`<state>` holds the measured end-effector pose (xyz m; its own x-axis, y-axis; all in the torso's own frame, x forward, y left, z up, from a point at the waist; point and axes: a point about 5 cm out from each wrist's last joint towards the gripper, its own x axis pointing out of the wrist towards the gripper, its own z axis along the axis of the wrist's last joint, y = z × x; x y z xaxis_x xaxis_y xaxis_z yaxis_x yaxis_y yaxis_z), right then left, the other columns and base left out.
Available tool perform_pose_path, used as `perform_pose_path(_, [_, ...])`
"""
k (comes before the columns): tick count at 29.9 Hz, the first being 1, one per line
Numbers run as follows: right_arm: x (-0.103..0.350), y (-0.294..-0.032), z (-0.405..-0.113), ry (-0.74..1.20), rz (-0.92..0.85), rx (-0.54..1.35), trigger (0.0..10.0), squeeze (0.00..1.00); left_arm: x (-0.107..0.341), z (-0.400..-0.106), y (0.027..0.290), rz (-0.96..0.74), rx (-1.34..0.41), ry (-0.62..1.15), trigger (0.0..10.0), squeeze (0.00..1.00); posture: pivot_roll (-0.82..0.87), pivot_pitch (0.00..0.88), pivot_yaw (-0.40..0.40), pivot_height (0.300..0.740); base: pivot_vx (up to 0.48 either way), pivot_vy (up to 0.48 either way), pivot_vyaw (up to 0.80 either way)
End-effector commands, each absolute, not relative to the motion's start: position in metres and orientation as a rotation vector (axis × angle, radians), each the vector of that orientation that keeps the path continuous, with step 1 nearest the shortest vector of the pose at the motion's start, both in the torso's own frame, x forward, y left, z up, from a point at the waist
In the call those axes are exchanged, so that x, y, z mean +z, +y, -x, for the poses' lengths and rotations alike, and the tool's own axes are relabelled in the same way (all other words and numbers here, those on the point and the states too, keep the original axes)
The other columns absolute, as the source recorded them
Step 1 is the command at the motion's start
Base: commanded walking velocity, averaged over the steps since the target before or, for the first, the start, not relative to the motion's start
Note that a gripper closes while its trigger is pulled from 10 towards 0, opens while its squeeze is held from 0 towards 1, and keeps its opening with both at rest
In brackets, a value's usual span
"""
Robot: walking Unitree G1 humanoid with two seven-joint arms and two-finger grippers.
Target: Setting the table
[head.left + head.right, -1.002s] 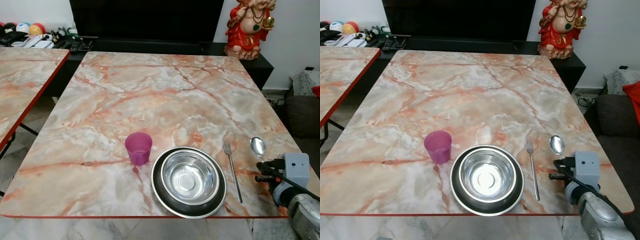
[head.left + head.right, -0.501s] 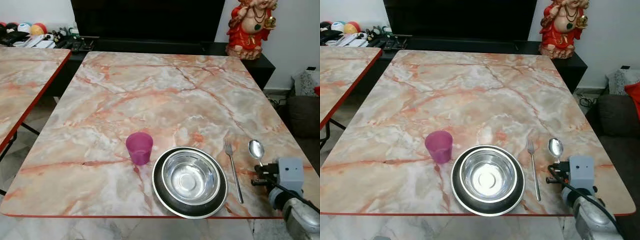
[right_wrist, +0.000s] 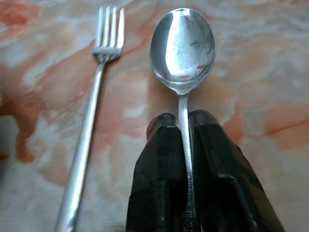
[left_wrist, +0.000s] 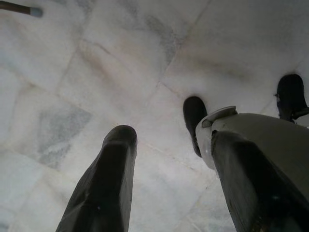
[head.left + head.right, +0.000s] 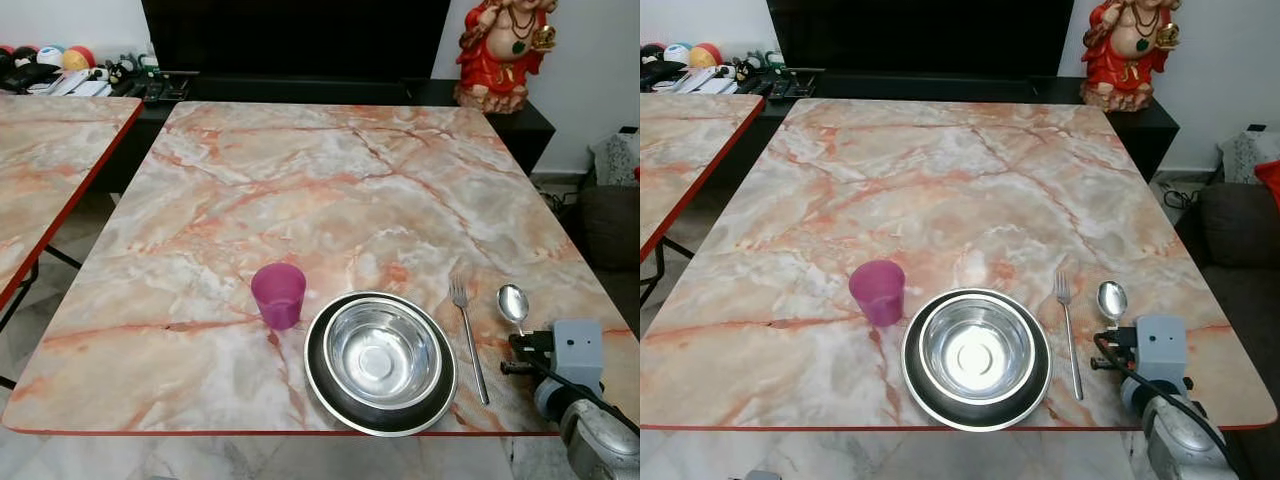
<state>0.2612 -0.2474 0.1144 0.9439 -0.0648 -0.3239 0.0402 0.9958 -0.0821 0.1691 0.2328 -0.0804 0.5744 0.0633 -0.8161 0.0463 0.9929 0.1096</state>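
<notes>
Place setting nearly complete: purple cup (image 5: 278, 294), steel bowl (image 5: 381, 356) on plate (image 5: 322, 375), fork (image 5: 468, 338) laid. My right end effector (image 3: 182, 126) clamped on spoon (image 3: 182, 48); release remains.

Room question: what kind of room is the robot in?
Probably a living or dining room in a home. A marble table holds a bowl, cup, fork and spoon, with a TV and red statue behind.

Right gripper (image 3: 182, 126) low at table's near right corner, jaws pinched on spoon (image 3: 182, 46) handle, left gripper (image 4: 164, 140) hanging, jaws apart
</notes>
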Motion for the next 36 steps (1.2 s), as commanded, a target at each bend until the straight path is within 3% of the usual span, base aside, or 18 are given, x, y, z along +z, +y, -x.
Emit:
perform_pose_path(1, [0.111,-0.243,-0.259,0.348,0.063,-0.039,10.0,0.00,-0.083,-0.162,0.235,-0.126,0.007,0.991,10.0,0.00,-0.06,0.158,0.015,0.740,0.000,0.000,0.00])
perform_pose_path(36, [0.118,-0.243,-0.287,0.285,0.061,-0.057,10.0,0.00,-0.083,-0.161,0.237,-0.123,0.014,0.992,10.0,0.00,-0.04,0.162,0.017,0.740,0.000,0.000,0.00])
